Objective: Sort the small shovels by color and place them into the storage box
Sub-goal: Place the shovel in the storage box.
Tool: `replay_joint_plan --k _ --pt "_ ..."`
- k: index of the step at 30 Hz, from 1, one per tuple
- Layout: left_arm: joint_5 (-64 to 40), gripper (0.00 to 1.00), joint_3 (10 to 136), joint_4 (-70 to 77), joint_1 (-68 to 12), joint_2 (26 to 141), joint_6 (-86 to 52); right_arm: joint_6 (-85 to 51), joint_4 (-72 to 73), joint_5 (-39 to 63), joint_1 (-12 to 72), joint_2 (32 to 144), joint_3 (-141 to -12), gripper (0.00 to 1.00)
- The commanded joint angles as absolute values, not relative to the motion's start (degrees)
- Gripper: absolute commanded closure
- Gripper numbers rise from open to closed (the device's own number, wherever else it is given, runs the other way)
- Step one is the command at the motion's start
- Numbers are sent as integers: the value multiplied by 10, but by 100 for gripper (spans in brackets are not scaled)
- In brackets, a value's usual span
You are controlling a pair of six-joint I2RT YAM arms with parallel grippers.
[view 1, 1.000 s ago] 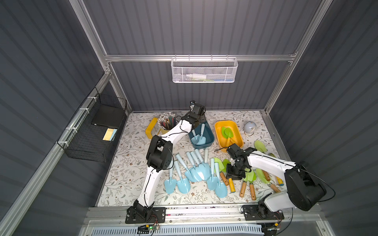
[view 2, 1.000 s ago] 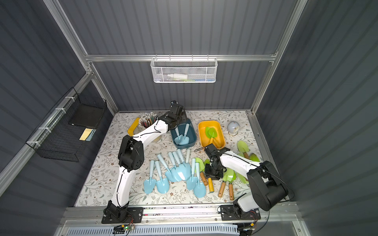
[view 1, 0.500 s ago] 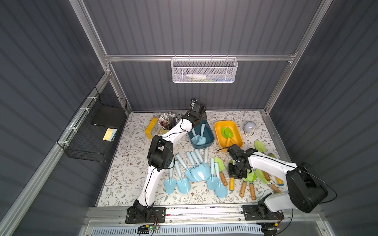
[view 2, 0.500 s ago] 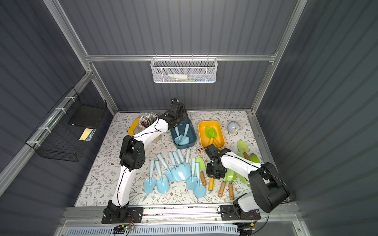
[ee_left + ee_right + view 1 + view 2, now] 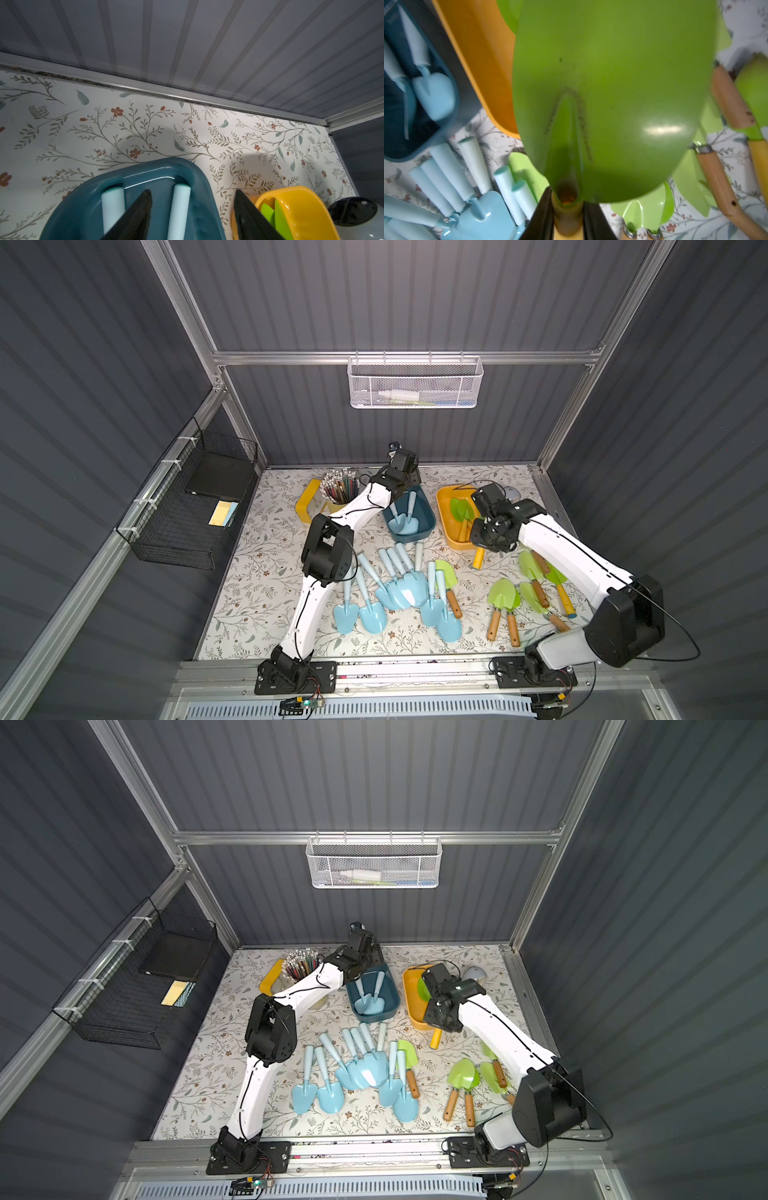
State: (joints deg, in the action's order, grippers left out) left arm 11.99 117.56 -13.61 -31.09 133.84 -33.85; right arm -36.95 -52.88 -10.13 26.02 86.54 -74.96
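Note:
My right gripper (image 5: 566, 216) is shut on the yellow handle (image 5: 478, 558) of a green shovel (image 5: 612, 83), held off the table at the near edge of the yellow storage box (image 5: 446, 526). That box holds two other green shovels (image 5: 461, 508). My left gripper (image 5: 192, 207) stands open and empty over the far end of the teal storage box (image 5: 429, 516), where two pale-blue shovels (image 5: 405, 518) lie. Several blue shovels (image 5: 399, 585) are fanned out mid-table. Several green shovels (image 5: 503, 597) lie at the right, partly under my right arm.
A cup of pencils (image 5: 340, 485) and a yellow holder (image 5: 305, 499) stand at the back left. A small grey dome (image 5: 513, 491) sits to the right of the yellow box. A black wire basket (image 5: 187, 510) hangs on the left wall, a white mesh basket (image 5: 415, 383) on the back wall.
My right gripper closed on the green shovel's handle and lifted it from the table toward the yellow box. The left arm has hardly moved.

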Motion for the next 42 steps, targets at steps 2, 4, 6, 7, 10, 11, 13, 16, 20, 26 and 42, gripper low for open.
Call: replay_joint_plan --k 2,4,6,7,10,11,13,16,20,26,42 --pt "113 34 1130 -118 -307 1303 -325 -314 -506 -103 240 951 -843 93" --pt "109 33 1107 -109 -307 1294 -327 -311 -497 -83 225 994 -886 93" --pt "108 33 1085 -99 -307 1283 -330 -304 -481 -63 216 1027 -911 93" --pt "108 33 1074 -94 -307 1277 -331 -302 -469 -58 212 1042 -919 93" --pt "107 33 1055 -91 -307 1267 -332 -303 -448 -31 200 1081 -931 93" --pt "106 33 1053 -93 -307 1265 -332 -304 -444 -18 198 1090 -933 93" --pt "108 32 1048 -93 -307 1259 -332 -303 -432 -1 196 1109 -929 93" --pt "114 32 1039 -93 -307 1248 -332 -293 -417 13 196 1130 -924 93" --pt "125 31 1032 -93 -307 1235 -333 -285 -415 11 196 1150 -923 92" --pt "136 30 1010 -106 -307 1219 -331 -276 -418 5 194 1175 -922 90" --pt "124 23 898 -100 -308 1144 -388 -250 -445 -57 194 1152 -934 66"
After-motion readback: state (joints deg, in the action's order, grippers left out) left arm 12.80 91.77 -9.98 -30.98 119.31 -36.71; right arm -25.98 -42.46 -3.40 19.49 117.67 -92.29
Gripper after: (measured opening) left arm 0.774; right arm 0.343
